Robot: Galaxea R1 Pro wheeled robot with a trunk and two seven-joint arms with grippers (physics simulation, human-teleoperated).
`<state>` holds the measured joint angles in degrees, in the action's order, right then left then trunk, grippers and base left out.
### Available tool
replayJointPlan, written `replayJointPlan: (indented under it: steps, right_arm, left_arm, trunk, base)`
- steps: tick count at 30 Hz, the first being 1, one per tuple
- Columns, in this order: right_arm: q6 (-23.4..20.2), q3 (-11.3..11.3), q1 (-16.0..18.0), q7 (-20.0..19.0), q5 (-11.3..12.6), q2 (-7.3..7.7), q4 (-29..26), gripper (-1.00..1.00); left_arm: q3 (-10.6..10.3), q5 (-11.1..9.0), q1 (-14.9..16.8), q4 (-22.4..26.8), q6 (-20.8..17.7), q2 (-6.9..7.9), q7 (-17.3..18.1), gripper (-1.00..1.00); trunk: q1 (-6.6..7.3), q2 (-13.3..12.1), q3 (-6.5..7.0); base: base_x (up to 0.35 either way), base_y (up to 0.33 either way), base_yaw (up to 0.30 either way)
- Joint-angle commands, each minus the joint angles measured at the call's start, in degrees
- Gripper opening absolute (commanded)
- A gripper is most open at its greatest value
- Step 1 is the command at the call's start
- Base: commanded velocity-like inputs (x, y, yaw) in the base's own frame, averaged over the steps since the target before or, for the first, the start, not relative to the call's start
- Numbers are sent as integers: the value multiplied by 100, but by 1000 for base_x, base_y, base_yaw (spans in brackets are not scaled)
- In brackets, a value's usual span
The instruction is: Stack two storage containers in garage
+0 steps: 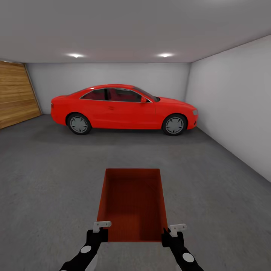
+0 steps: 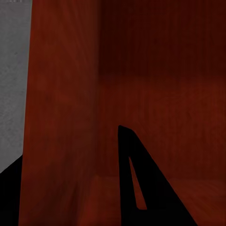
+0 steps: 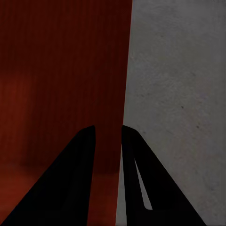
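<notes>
Right gripper [image 3: 107,141]: the two dark fingers [image 3: 70,179] stand one on each side of the thin right-hand wall of the storage container [image 1: 132,203], pinching it close to the near corner; one finger lies inside the box, the other outside over the floor [image 3: 179,94].

Left gripper [image 1: 98,234]: set at the near left corner of the same container. In the left wrist view one dark finger [image 2: 141,188] is seen inside the box against the red interior, and a second dark shape [image 2: 9,193] lies outside the wall; the left wall [image 2: 61,113] runs between them, so the jaws straddle and grip it.

Storage container: an orange-red, open-topped rectangular box, empty, held level between the two arms directly in front of the robot, its long axis pointing away. Whether its base touches the floor cannot be told.

Floor [image 1: 45,180]: dark grey rough concrete, spreading around the box on all sides.

Background: a red car [image 1: 124,109] parked side-on, well beyond the container, before the white rear wall [image 1: 113,73]; a wooden slatted door [image 1: 17,94] at the left; a plain white wall [image 1: 233,101] at the right; two ceiling lights [image 1: 76,55] above.
</notes>
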<state>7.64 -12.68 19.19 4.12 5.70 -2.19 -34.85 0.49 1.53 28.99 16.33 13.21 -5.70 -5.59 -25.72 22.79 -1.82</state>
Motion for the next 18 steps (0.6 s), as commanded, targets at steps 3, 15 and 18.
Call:
replayJointPlan:
  steps: [3,15,18]
  right_arm:
    - [18,-68,6,-166,63,8,11,-100]
    - [18,-68,6,-166,63,8,12,-100]
    - [18,-68,6,-166,63,8,12,-100]
  left_arm:
    - [101,23,10,10,24,69,-302,-100]
    - [102,23,10,10,24,69,-302,-100]
    - [103,23,10,10,24,69,-302,-100]
  trunk:
    - [-6,12,-12]
    - [-6,12,-12]
    - [-6,12,-12]
  base:
    - [317,0,0]
    - [227,0,0]
    - [10,0,0]
